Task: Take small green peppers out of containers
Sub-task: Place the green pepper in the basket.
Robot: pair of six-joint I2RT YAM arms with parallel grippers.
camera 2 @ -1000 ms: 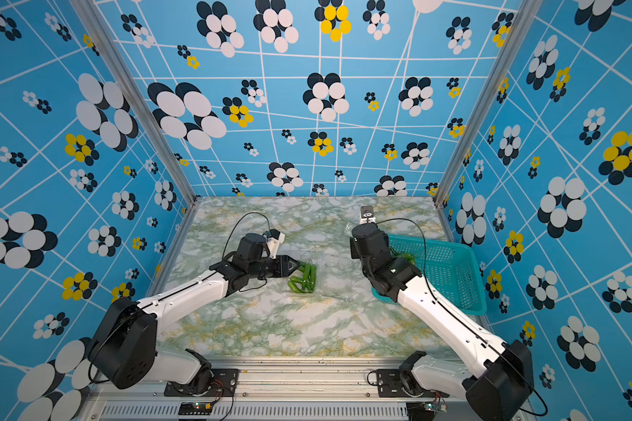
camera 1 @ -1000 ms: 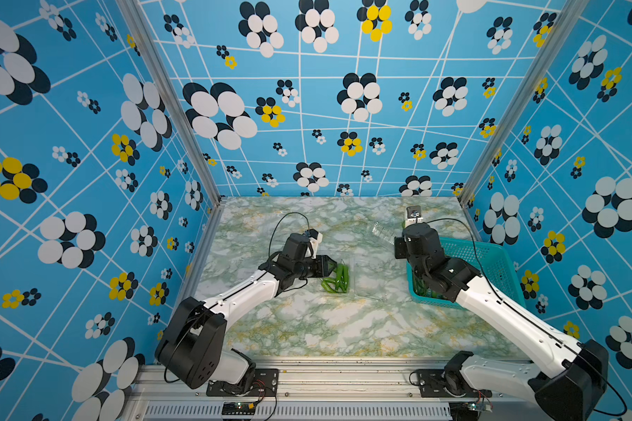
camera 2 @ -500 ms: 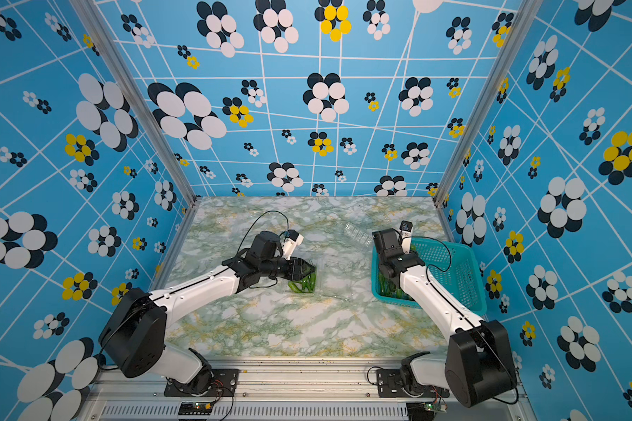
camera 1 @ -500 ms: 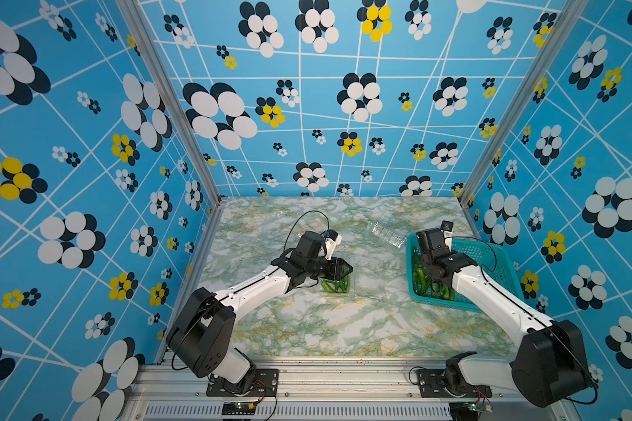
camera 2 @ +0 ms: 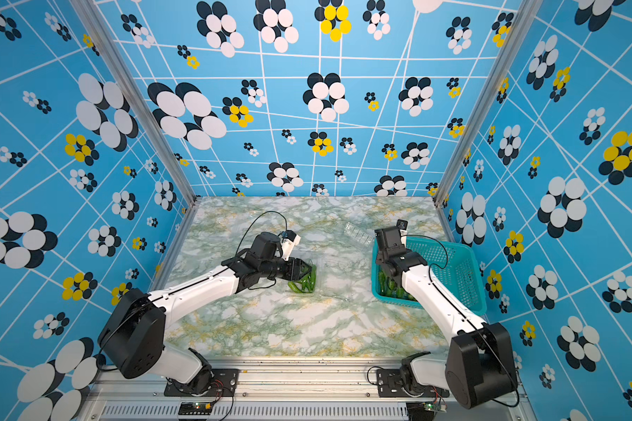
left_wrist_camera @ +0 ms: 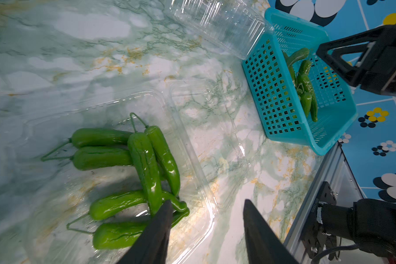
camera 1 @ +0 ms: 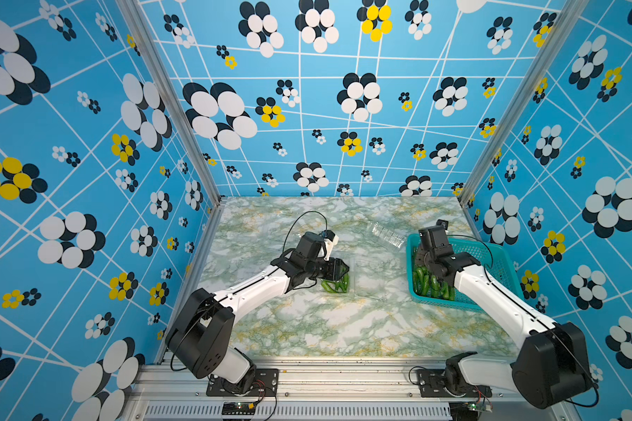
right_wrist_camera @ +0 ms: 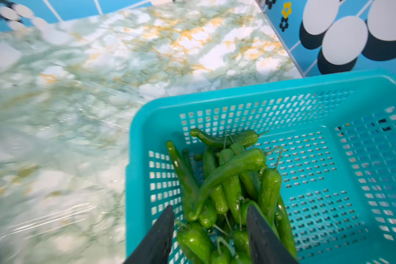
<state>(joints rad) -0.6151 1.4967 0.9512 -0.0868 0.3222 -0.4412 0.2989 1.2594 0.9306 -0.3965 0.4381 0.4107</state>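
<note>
The left fingers (left_wrist_camera: 206, 204) are held about half apart with nothing between them. One tip is set over the green peppers (left_wrist_camera: 144, 164), which are lying in the open clear box (left_wrist_camera: 181, 137) in the middle of the tabletop (camera 1: 343, 328). A second ago these fingers were already over the edge of that bunch; they have since been carried a little farther across it, while the bunch itself has been left where it was. The right fingers (right_wrist_camera: 209, 209), shut a second ago, are now seen parted with nothing gripped. They are poised above the heap of peppers (right_wrist_camera: 231, 173) gathered at the end of the teal basket (right_wrist_camera: 238, 100) nearest the box, and the wrist has been brought in over that end from the basket's far corner. An empty clear box (camera 1: 385, 233) is seen just beside the basket's far corner, as before.
</note>
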